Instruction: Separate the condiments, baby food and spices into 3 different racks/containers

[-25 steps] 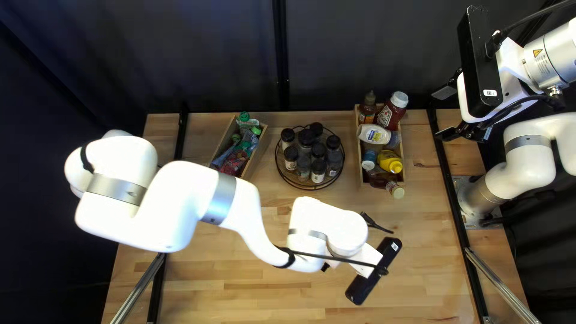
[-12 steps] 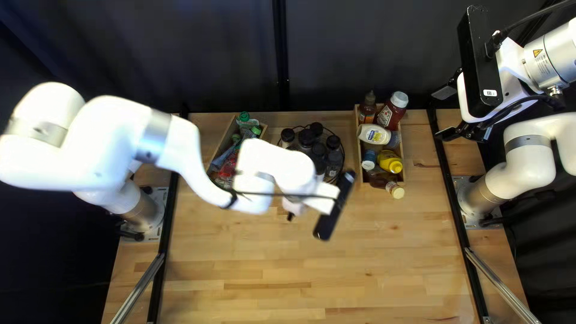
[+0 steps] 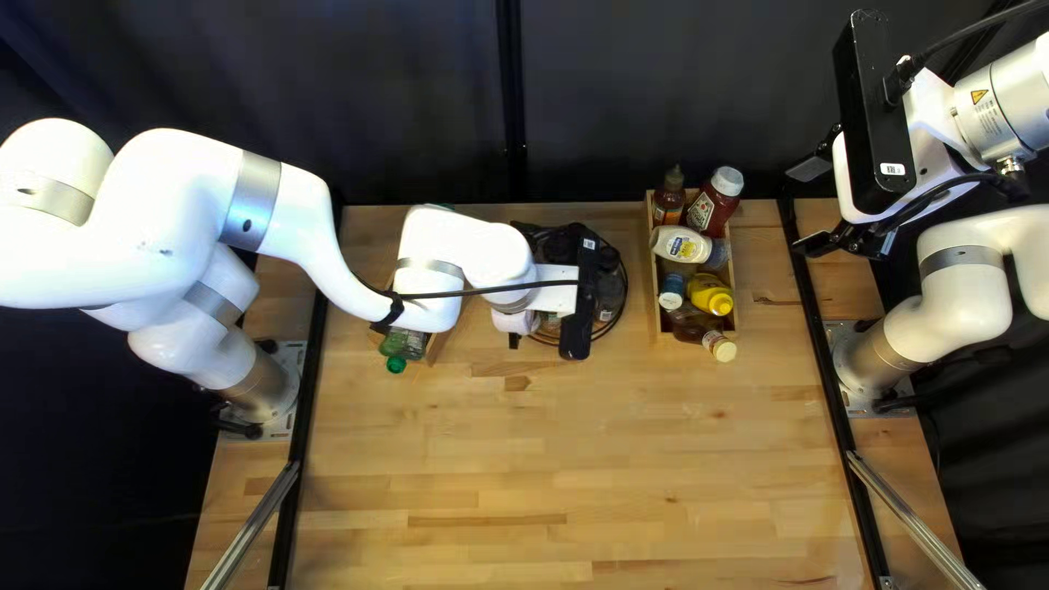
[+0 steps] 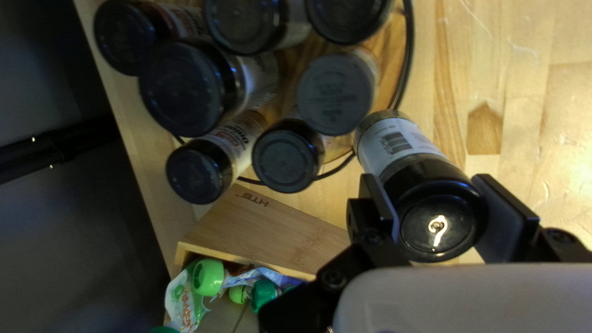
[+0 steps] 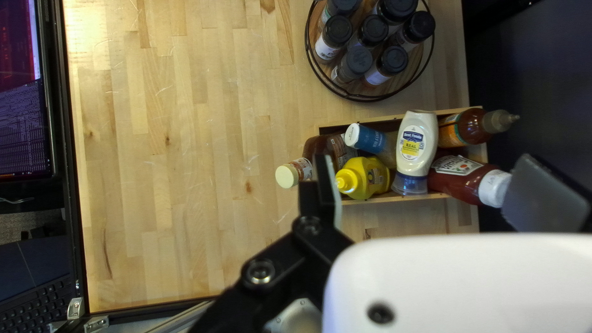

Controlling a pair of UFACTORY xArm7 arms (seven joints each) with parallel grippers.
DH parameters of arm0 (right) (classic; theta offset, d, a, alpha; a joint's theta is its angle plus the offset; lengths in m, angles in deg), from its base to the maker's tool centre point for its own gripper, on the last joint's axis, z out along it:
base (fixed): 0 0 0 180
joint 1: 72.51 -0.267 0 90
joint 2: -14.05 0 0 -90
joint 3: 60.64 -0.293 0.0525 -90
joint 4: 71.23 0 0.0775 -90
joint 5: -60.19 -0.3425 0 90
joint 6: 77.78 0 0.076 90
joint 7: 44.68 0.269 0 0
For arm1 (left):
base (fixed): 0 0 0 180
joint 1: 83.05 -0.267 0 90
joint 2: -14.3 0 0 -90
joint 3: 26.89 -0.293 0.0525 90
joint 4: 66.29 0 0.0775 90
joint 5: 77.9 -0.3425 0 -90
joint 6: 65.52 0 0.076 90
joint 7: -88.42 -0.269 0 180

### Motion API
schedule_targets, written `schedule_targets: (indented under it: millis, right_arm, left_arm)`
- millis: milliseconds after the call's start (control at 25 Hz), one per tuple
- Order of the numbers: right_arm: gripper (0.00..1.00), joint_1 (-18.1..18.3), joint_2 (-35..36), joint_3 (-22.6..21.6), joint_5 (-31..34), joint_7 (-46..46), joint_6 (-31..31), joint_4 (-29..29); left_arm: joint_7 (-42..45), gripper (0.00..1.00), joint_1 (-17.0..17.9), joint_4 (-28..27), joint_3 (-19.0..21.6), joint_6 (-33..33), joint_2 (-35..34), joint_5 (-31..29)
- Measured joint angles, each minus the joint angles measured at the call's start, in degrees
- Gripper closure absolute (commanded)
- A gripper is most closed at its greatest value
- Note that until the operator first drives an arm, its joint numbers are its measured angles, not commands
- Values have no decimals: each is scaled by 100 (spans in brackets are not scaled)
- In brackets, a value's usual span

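Only left wrist cam showed left pincer [image 3: 514, 340] pinching a spice jar [image 4: 414, 161] near round rack [image 4: 409, 55]'s near-left rim. Right pincer [image 3: 806, 205] was spread; only its cam caught a screen [image 5: 21, 98] past desk [image 5: 154, 185]'s near edge.

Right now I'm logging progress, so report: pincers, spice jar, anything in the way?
Left pincer shut on spice jar. Right pincer open, empty. Possible hindrance: other jars crowding the round rack just ahead of left.

A dark curtain [image 3: 656, 87] hangs behind the wooden table [image 3: 656, 470]; a screen [image 5: 18, 117] and keyboard [image 5: 31, 306] sit beside it.
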Motion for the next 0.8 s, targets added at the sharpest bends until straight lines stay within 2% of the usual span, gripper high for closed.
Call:
schedule_targets:
  millis: [320, 800]
  right_arm:
    - [0, 0, 0, 0, 0, 0, 0, 0]
    - [0, 0, 0, 0, 0, 0, 0, 0]
  left_arm:
    - [-26, 100, -65, -205, -54, -61, 211, 69]
    - [74, 100, -99, -124, -98, -202, 211, -13]
